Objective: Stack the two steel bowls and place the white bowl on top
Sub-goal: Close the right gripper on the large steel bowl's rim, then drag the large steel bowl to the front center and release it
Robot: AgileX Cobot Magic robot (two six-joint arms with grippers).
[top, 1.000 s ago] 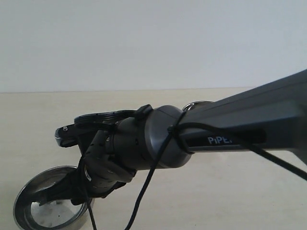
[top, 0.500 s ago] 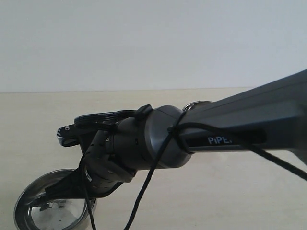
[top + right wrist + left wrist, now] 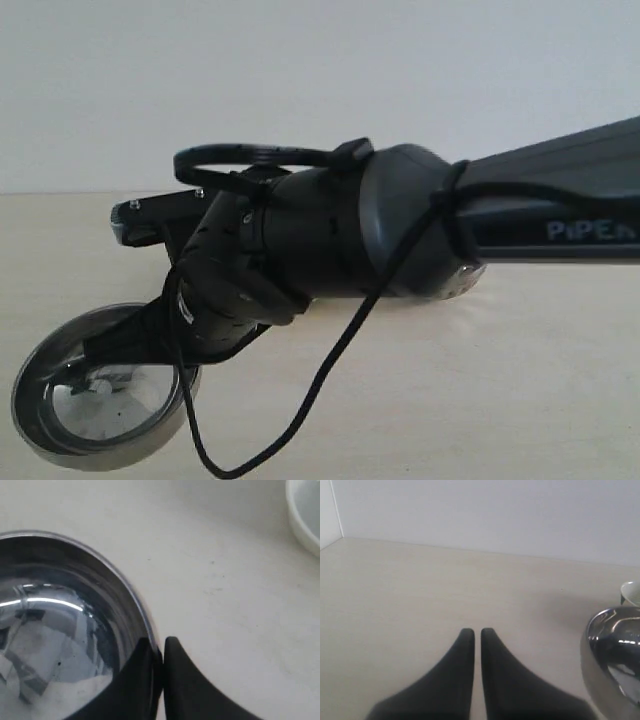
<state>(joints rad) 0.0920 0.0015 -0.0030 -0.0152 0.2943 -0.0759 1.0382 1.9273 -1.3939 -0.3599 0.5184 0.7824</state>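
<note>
A pale wooden tabletop (image 3: pixel 520 400) in front of a plain white wall. A dark grey robot arm (image 3: pixel 420 235) reaches across from the right of the scene to the near left corner. There its right gripper (image 3: pixel 159 647) is closed tight on the rim of a round, mirror-shiny steel bowl (image 3: pixel 98 400), one jaw inside the wall and one outside. The bowl seems tilted and slightly raised, though whether it is clear of the table cannot be told.

In the right wrist view, a small round cream-white bowl (image 3: pixel 305 515) sits well apart from the gripped bowl.

The left gripper (image 3: pixel 474 636) hangs over bare table with its jaws nearly touching and holding nothing. Just beside it is the gripped shiny steel bowl (image 3: pixel 615 655), with the white bowl's rim showing behind it.

This looks like the first step: one steel bowl gripped, nothing stacked. The next move likely calls for carrying it level over the second steel bowl and lowering it in, centred, before letting go
</note>
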